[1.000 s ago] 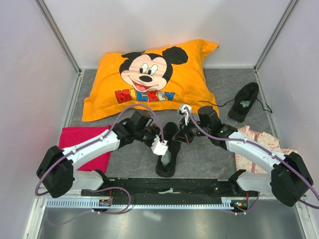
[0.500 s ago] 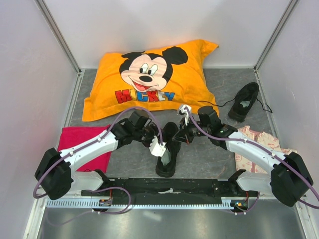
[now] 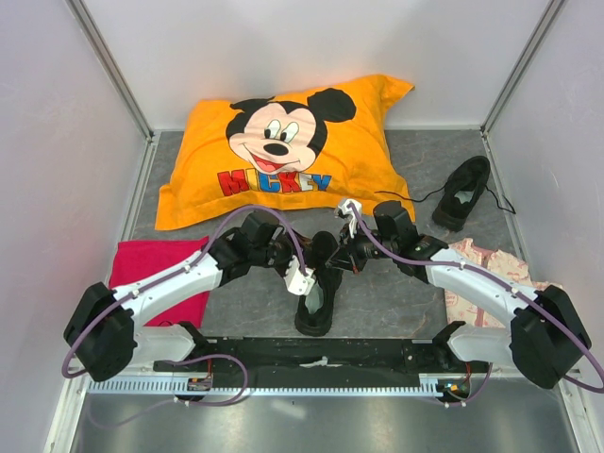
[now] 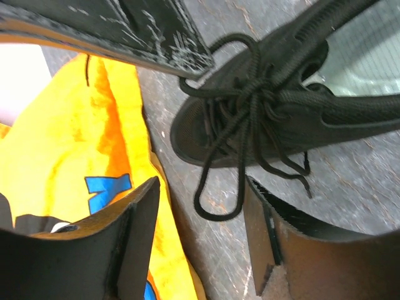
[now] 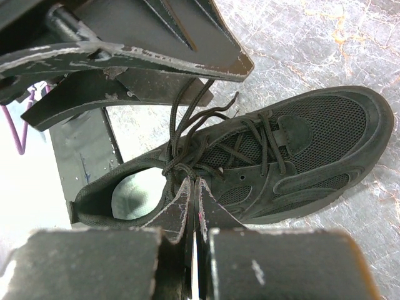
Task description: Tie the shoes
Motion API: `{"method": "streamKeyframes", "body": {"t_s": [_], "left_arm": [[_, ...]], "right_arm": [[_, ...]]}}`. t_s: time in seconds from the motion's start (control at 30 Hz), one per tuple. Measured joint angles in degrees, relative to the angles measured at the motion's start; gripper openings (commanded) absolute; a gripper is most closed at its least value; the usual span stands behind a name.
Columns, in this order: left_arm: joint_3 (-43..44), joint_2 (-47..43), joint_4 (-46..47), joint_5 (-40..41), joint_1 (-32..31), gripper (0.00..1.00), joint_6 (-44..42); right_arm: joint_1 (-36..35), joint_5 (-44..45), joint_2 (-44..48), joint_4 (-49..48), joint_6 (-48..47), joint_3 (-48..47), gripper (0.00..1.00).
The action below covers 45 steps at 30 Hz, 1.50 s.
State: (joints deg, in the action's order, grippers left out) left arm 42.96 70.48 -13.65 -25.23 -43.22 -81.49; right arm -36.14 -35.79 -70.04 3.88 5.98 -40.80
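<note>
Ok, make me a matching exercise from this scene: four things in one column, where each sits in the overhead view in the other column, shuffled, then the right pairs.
Things:
1. near shoe
2. far shoe
3. red cloth
4. orange pillow

Places:
A. back of the table, around the centre
B. left side, towards the front
C. right side, towards the back
D. centre, towards the front

Pairs: 1-D, 2-C, 3-B, 4-A
</note>
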Motion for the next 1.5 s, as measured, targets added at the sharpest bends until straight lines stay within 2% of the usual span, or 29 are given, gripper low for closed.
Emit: {"method": "streamKeyframes", "body": {"t_s": [0.2,0.4,0.57,1.03,1.5], "left_arm": [[0.0,0.8,1.8,-1.0,0.0,0.5,0.0],[-0.3,1.6,1.6,-2.4,0.0,0.36,-0.1],[-0.7,1.7,0.5,-2.6,0.0,0.02,-0.5],[-5.5,0.4,0.5,-1.7,0.9,0.02,2.5],[-9.0,-4.3,2.9,-2.1,4.2,0.02,4.4]], "right_arm": [[0.0,0.0,-0.2,0.0,0.0,0.0,0.0],[0.0,0.0,-0.2,0.0,0.0,0.0,0.0],[0.0,0.0,-0.2,0.3,-0.3,0.0,0.0],[0.0,5.1,1.7,12.6,-10.6,-1.6,0.0],[-0.1,8.5,1.6,18.8,-17.8,-3.8,0.0]]}}
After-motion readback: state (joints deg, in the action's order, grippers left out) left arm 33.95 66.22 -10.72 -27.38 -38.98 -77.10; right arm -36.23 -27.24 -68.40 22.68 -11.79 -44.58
